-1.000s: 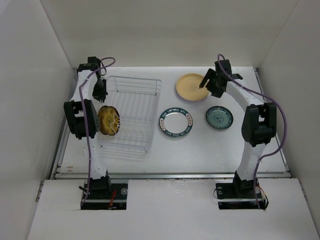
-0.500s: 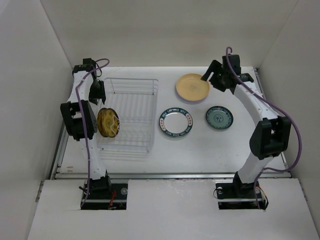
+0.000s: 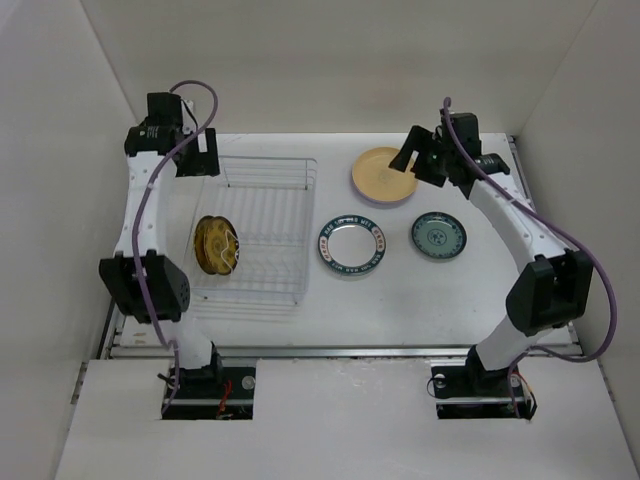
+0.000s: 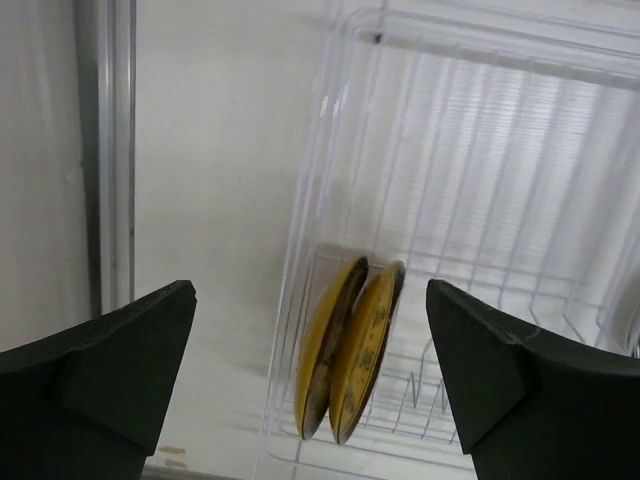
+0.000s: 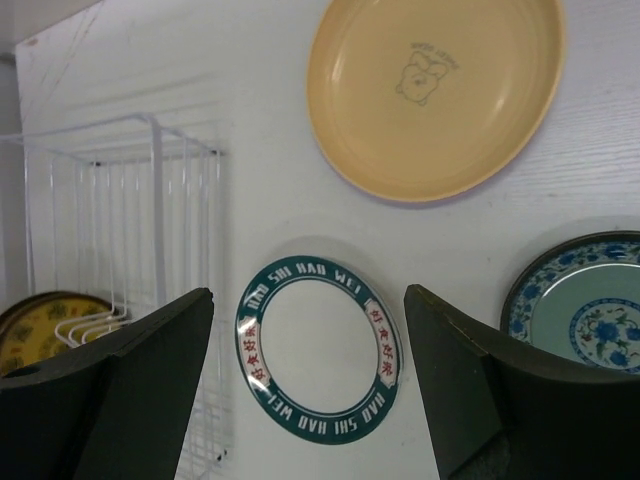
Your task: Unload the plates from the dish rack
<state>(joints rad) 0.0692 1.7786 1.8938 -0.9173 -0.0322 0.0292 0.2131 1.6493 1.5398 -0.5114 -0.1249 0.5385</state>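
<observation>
Up and back goes the left arm since a second ago, from the rack's left side to its far left corner, and the left pincer (image 4: 310, 300) now gapes wide with nothing in it. 2 yellow-brown plates (image 4: 350, 350) stand on edge, close together, in the left-hand slots of the dish rack (image 3: 270, 200), whose wires keep them upright. On the bench (image 3: 400, 300) right of the rack lie a tan plate (image 5: 435, 95), a teal-rimmed plate (image 5: 318, 350) and a blue patterned plate (image 5: 590, 310), all flat. The right pincer (image 5: 308, 300) hovers above them, spread and empty. By the look of it, 2 plates remain to unload.
</observation>
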